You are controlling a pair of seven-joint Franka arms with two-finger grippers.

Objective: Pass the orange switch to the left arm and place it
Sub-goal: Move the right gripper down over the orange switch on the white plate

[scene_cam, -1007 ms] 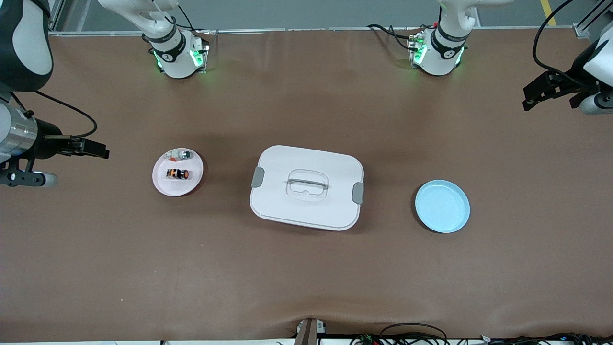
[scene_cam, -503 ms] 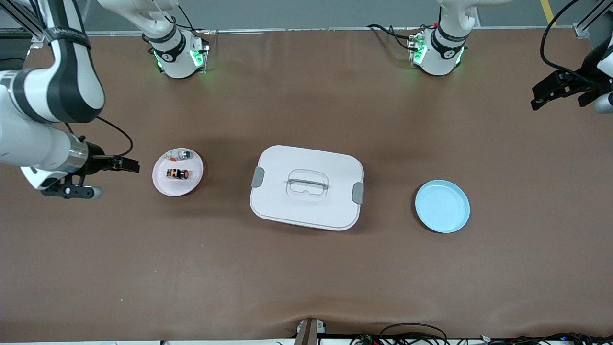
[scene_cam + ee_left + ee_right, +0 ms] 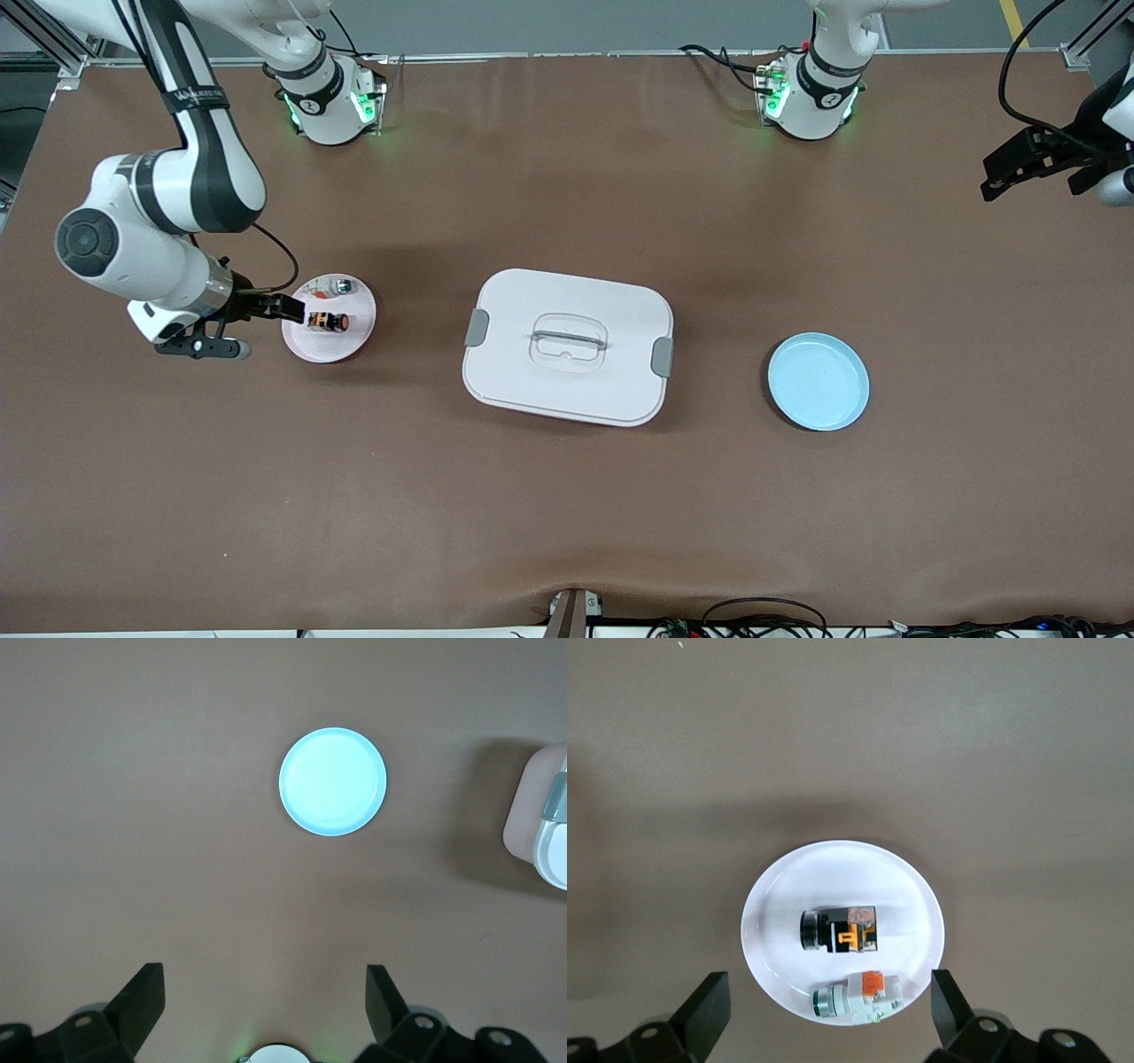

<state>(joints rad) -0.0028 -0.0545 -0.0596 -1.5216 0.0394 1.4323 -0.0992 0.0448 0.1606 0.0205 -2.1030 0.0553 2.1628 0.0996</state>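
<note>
The orange switch point(image 3: 328, 321) lies on its side on a small white plate point(image 3: 332, 348) toward the right arm's end of the table. In the right wrist view the switch point(image 3: 840, 930) is black with an orange part, in the middle of the plate point(image 3: 780, 895). My right gripper point(image 3: 288, 308) is open and empty over the plate's edge; in its wrist view point(image 3: 830, 1014) the jaws stand wide apart. The white box point(image 3: 567, 346) with grey latches sits mid-table. My left gripper point(image 3: 997, 173) is open and empty, high over the left arm's end of the table point(image 3: 264, 1001).
A silvery-grey component point(image 3: 337, 285) shares the white plate, farther from the front camera than the switch; it also shows in the right wrist view point(image 3: 855, 995). A light blue plate point(image 3: 818, 381) lies between the box and the left arm's end, and shows in the left wrist view point(image 3: 333, 781).
My right arm has swung in from the table's end, bringing its gripper to the white plate's edge. My left gripper has shifted slightly toward its end of the table.
</note>
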